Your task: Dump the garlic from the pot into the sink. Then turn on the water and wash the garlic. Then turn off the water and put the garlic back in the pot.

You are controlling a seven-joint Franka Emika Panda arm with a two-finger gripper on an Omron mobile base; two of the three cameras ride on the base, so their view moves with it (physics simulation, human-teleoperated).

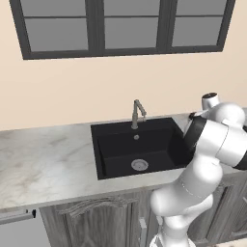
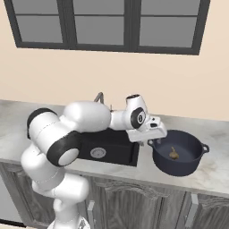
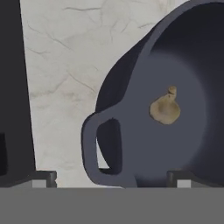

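Garlic (image 3: pixel 165 109) inside pot (image 2: pixel 178 154) (hand view: loop handle (image 3: pixel 101 148) betw fingers (image 3: pixel 43 178)).

The garlic (image 2: pixel 173 154) is seen inside the pot (image 2: pixel 197 163) on the table (image 2: pixel 214 134), right of the sink (image 2: pixel 112 145); open jaws hover at its near handle.

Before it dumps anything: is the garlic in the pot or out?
In: the garlic lies on the floor of the upright pot.

You face a pale marble worktop (image 1: pixel 43 164) against a cream wall (image 1: pixel 72 91). Above it sits a dark-framed window (image 1: pixel 123 26); below run grey wooden cabinet doors (image 1: pixel 91 222) with carved panels.
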